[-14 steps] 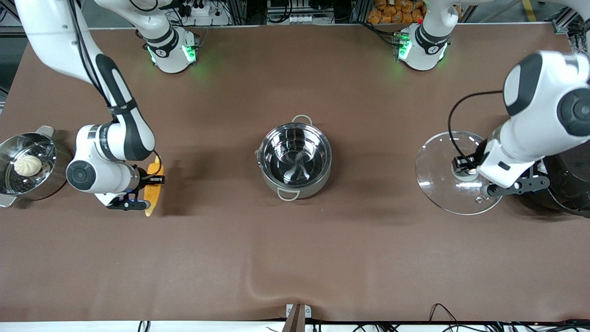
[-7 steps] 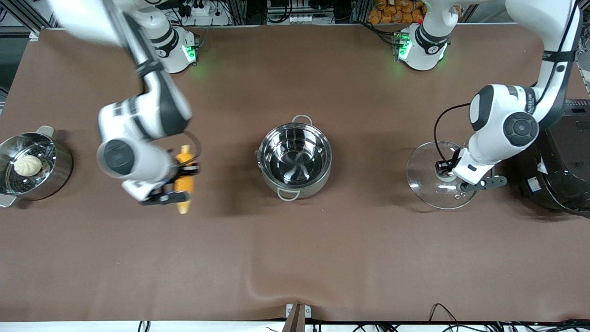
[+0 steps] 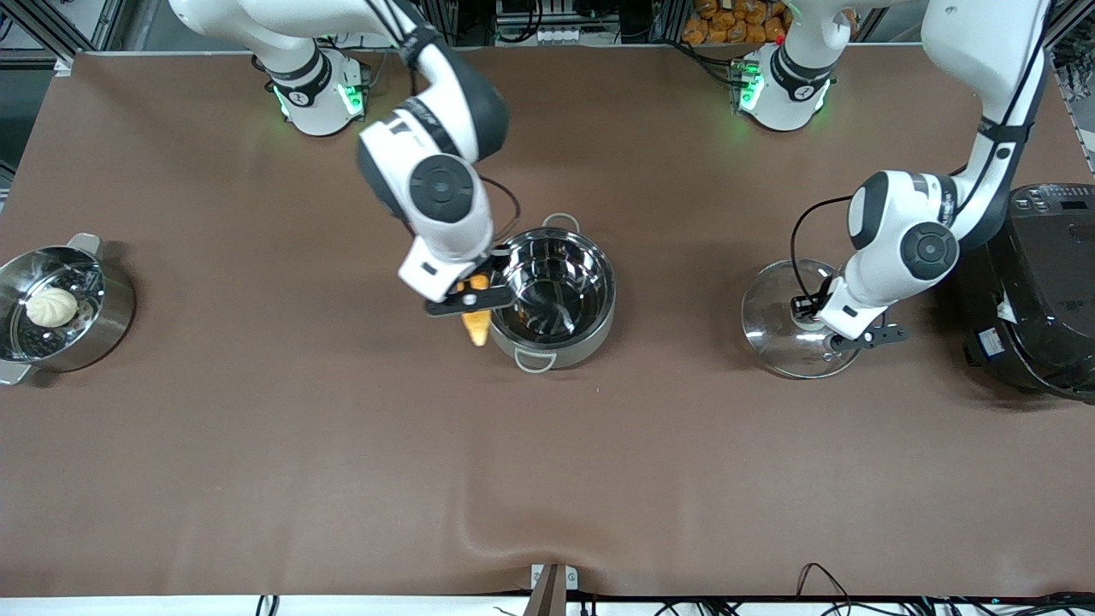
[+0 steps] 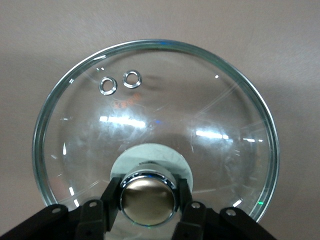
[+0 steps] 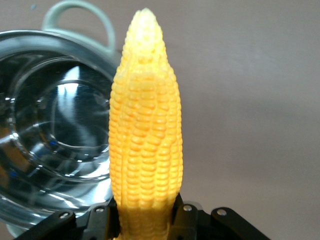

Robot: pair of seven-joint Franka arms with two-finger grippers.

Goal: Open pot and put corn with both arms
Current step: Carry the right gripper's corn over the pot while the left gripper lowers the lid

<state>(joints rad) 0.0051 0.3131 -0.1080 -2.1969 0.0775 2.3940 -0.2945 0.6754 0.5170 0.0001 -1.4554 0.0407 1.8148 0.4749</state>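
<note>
Corn (image 3: pixel 476 323): we see it carried from the left of the frame a second ago to the middle now, at the pot's rim
Right gripper (image 3: pixel 470 301): jaws clamped on the cob's thick end
Pot (image 3: pixel 547 293): open, empty, mid-frame on the counter (image 3: pixel 257 470)
Lid (image 3: pixel 791 321): brought lower at right of frame, still just above the counter
Left gripper (image 4: pixel 148 202): jaws closed on the lid's knob (image 4: pixel 148 199)
Meaning: we judge only a short shift over the opening remains before release

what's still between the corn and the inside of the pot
The pot's rim. The pot stands open and empty; its lid hangs just above the table toward the left arm's end, the left gripper shut on its knob. The right gripper holds the corn at the pot's rim, so only that rim remains to pass.
</note>
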